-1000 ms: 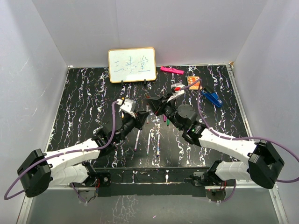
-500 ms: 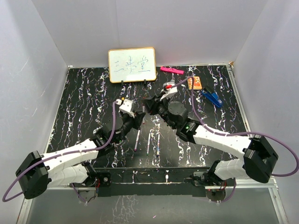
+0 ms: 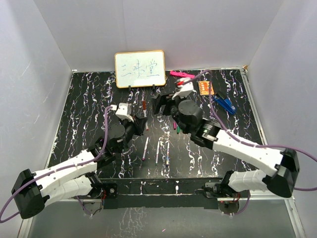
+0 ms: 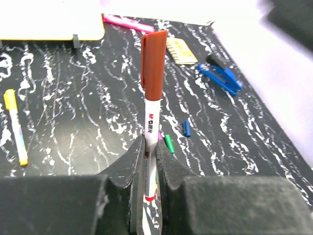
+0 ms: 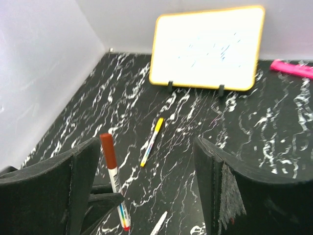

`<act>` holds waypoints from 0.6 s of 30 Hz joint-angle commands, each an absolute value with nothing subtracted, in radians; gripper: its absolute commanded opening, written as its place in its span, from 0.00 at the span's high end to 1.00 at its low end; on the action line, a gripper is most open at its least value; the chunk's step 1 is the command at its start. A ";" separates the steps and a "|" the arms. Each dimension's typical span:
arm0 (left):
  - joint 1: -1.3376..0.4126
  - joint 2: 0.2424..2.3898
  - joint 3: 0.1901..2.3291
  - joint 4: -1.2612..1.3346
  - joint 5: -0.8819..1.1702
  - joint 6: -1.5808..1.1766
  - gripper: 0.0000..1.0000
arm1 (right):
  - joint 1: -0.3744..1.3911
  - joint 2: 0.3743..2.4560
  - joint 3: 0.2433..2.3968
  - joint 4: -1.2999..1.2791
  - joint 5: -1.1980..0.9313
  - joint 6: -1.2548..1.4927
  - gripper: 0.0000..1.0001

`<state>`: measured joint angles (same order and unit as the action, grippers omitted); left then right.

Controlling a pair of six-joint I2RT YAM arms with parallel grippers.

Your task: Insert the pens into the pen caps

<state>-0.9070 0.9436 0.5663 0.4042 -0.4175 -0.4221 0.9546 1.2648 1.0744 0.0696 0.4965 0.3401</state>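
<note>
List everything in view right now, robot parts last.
Whiteboard: one, yellow-framed, back edge.
Red-brown-capped pen: one, white, upright, gripped low.
Yellow-capped pen: one, white, lying before Whiteboard.
Uncapped pens: three, white, side by side mid-table.
Loose caps: three, green, blue, magenta, right of centre.
Pink marker: one, back edge.
Tan card: one, back right.
Blue clip: one, back right.
Left gripper: black, shut on Red-brown-capped pen.
Right gripper: black, open, empty.
</note>
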 commanded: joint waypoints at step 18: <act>-0.634 1.460 0.953 -0.013 -0.386 -0.397 1.00 | 0.907 1.091 1.002 -0.211 0.774 0.498 0.02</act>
<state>-0.6579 1.3941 0.8780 0.0887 -0.4412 -0.3977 0.9215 1.1240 1.0130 -0.1852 0.7357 0.4553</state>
